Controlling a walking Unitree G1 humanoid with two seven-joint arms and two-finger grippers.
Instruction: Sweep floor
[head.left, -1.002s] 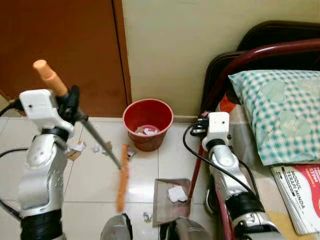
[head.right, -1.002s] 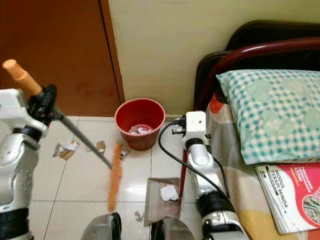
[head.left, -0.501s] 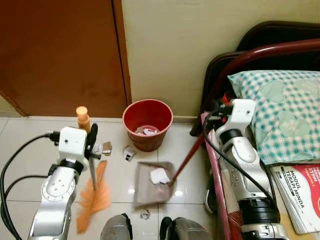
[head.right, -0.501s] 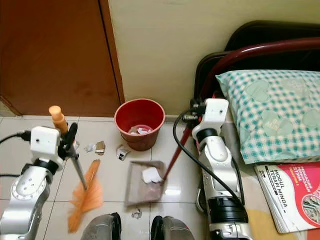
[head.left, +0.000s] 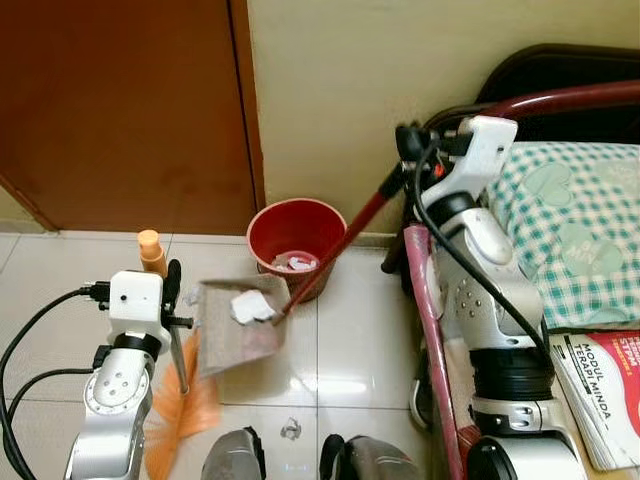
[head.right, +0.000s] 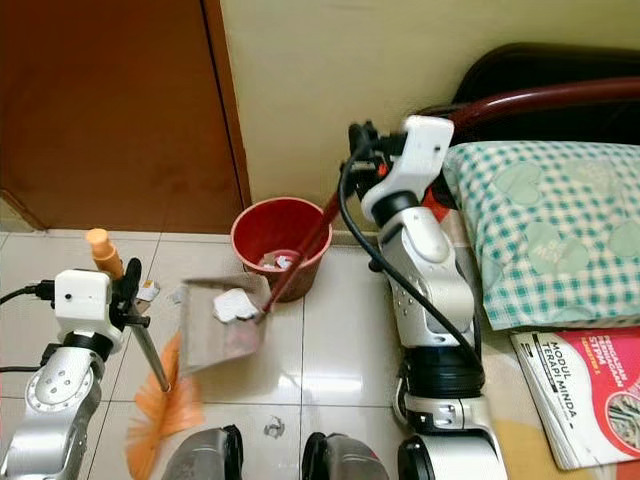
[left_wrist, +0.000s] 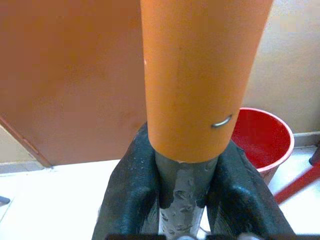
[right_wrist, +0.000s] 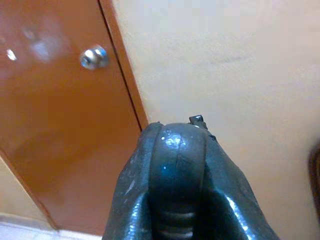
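- The right gripper (head.left: 407, 140) is raised high beside the wall, arm bent up from the elbow, its fingers clenched around the top of the dustpan handle (head.left: 340, 235).
- From that grip the dark red handle slants down and toward the robot's left to the dustpan (head.left: 235, 325), which is lifted off the floor and tilted, with a white paper scrap (head.left: 252, 306) on it.
- The red bucket (head.left: 297, 235) stands below the right gripper, against the wall; the handle crosses in front of its rim.
- The left gripper (left_wrist: 182, 187) is low, forearm upright, both fingers clamped on the broom's grey shaft just under its orange grip (left_wrist: 200, 75).
- The orange bristles (head.left: 180, 420) fan out below it, blurred and partly behind the arm.
- A small scrap (head.left: 291, 431) lies on the tiles near the robot's feet.
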